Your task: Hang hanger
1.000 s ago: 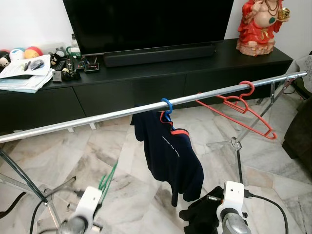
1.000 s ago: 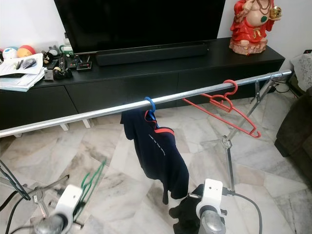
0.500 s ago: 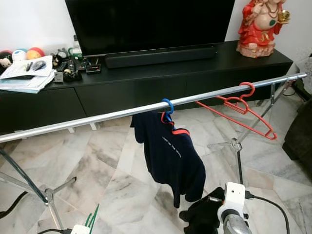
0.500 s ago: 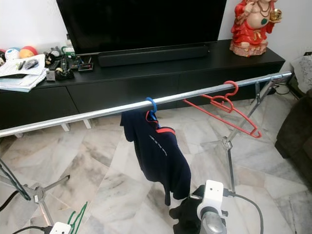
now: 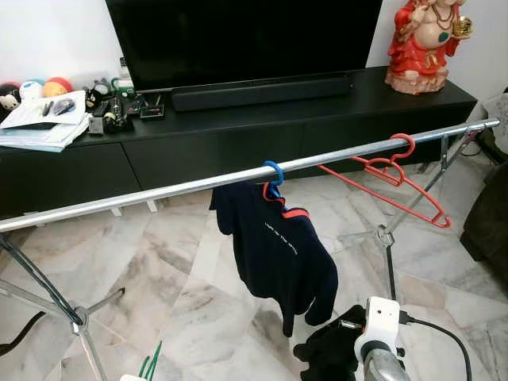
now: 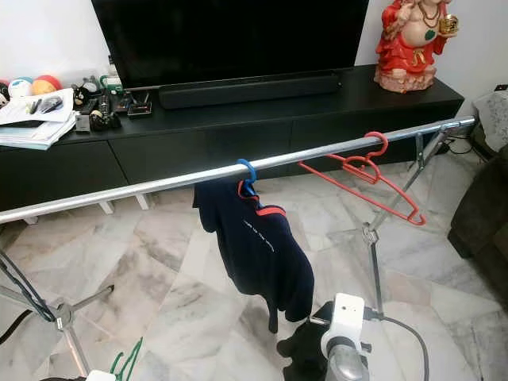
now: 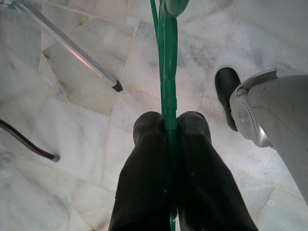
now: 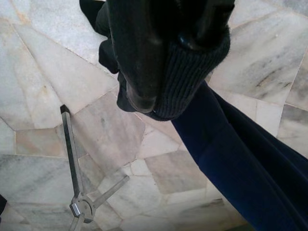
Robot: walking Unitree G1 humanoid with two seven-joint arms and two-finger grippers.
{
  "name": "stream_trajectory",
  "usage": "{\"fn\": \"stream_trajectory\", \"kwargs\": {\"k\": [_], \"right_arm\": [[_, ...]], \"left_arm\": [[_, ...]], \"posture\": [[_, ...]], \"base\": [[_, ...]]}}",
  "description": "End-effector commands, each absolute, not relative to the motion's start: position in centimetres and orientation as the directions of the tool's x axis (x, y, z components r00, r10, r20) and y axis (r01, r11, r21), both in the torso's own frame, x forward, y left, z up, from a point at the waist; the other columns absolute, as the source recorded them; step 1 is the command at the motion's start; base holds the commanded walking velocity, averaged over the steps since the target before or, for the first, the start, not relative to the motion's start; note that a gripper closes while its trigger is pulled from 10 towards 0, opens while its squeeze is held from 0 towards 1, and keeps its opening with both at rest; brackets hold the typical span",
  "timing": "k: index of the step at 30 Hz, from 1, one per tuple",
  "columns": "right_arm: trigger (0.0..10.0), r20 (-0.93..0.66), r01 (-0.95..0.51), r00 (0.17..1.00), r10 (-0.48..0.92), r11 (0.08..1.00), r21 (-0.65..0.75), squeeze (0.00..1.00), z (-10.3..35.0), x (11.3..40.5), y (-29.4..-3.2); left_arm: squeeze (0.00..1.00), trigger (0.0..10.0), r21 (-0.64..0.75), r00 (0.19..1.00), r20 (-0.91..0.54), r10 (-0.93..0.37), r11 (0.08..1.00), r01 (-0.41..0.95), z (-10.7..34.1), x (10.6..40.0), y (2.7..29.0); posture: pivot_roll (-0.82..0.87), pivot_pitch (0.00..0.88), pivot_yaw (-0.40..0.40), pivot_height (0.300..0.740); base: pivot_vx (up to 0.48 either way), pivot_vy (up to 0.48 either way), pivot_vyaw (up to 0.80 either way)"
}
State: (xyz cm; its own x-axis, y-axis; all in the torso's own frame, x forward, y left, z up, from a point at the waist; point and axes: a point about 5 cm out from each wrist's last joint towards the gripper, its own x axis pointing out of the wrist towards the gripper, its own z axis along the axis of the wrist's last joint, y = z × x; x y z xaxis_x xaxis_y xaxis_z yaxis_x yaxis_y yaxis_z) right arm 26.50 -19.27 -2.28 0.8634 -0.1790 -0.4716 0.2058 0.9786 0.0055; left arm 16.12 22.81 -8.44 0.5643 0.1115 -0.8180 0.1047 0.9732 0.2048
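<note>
A silver clothes rail crosses the scene at chest height. On it a blue hanger carries a navy garment, and a bare red hanger hangs further right. My left gripper is shut on a green hanger, held low near the floor; the hanger's tip shows at the bottom edge. My right gripper is low at the front right, at a separate black ribbed cloth, with the navy garment hanging free beyond it.
A black TV console with a large TV, a soundbar, papers and a red statue stands behind the rail. Rack legs stand at the left and right. A dark sofa edge is at right.
My left arm has dropped down out of the head views, taking the green hanger lower. The navy garment has swung slightly. The right arm has held still.
</note>
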Motion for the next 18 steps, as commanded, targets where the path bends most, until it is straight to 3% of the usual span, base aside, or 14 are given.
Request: {"fn": "stream_trajectory", "kwargs": {"k": [1,18], "right_arm": [[10.0,-0.444,0.200,0.878,-0.178,0.980,0.004,0.00,-1.97,26.64,-19.30],[10.0,-0.442,0.206,0.878,-0.183,0.978,0.004,0.00,-1.99,26.58,-19.39]], "left_arm": [[0.00,10.0,0.208,0.546,-0.829,0.123,0.973,0.097,-8.73,15.37,23.00],[0.00,10.0,0.200,0.543,-0.832,0.115,0.975,0.100,-8.89,15.24,22.63]], "posture": [[0.02,0.082,0.047,0.740],[0.02,0.089,0.044,0.740]], "base": [[-0.247,0.000,0.00],[-0.259,0.000,0.00]]}}
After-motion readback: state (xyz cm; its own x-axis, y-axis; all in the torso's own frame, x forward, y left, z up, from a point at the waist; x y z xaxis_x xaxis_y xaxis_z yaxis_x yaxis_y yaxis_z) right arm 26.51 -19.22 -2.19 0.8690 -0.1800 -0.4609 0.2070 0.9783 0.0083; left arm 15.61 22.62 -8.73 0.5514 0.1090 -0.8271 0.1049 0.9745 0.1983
